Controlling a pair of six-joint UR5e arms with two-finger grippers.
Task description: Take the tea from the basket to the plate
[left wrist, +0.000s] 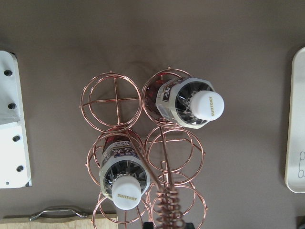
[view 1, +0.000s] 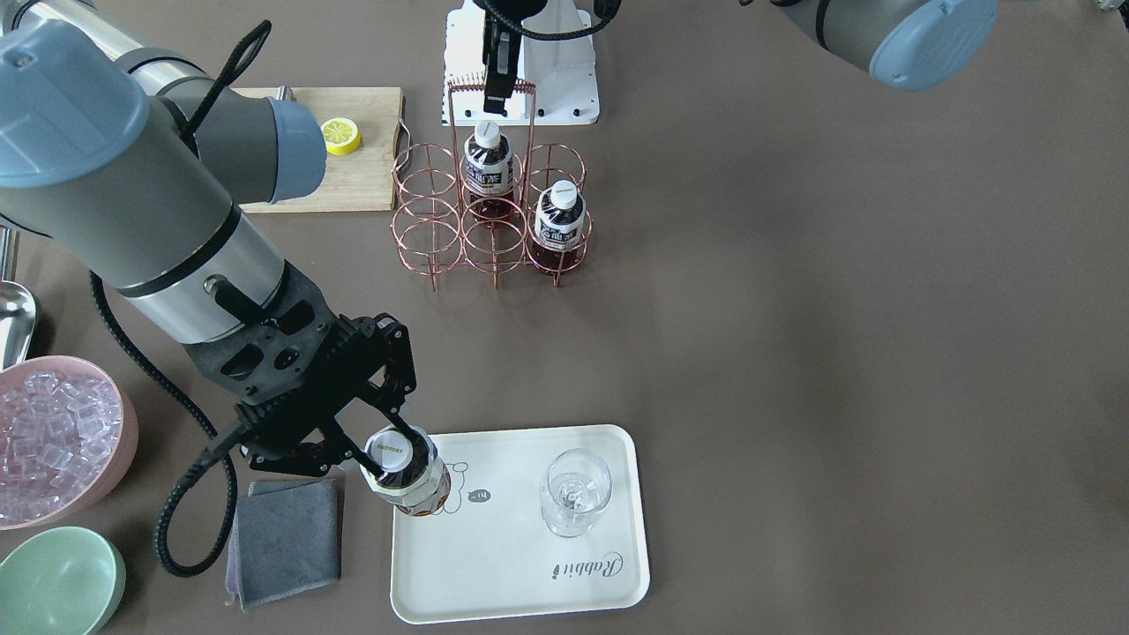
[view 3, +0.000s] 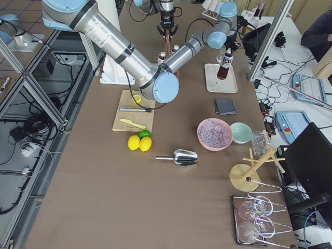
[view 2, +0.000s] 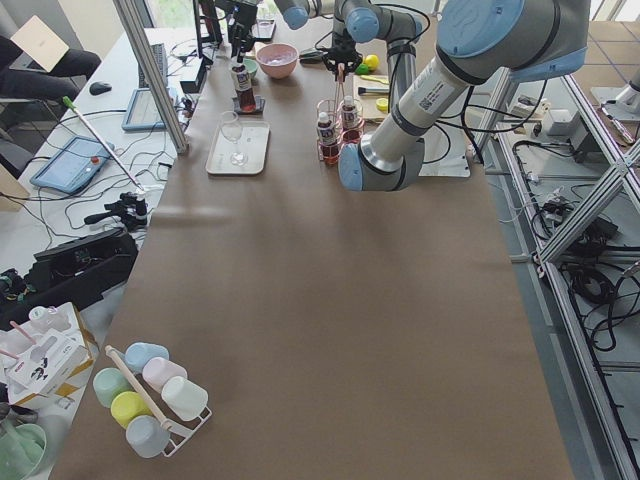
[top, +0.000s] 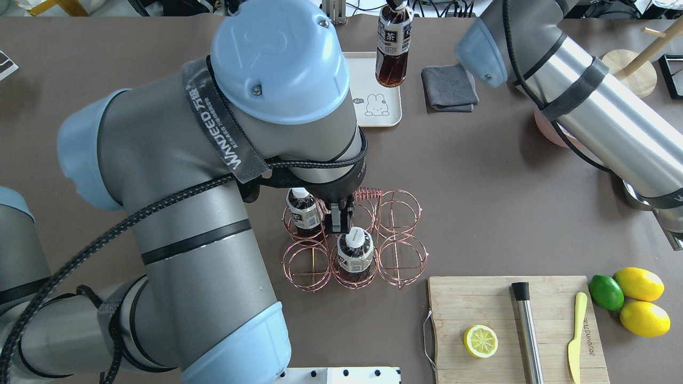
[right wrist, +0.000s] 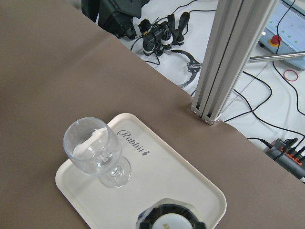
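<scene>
Exterior front-facing view puts the plate (view 1: 520, 564) at lower centre and the basket (view 1: 494, 216), with two other bottles (view 1: 488, 160), at upper centre. The right gripper (view 1: 388, 446) clamps the tea (view 1: 414, 481) by its neck over the plate's upper-left corner; the left gripper (view 1: 495, 99) is clenched on the basket's handle.

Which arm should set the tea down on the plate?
Right: the right gripper holds the tea over the plate corner, while the left gripper is far off at the handle of the basket.

"Rabbit" on plate (view 1: 512, 564), "SUNTORY" on cap (view 1: 393, 447)
</scene>
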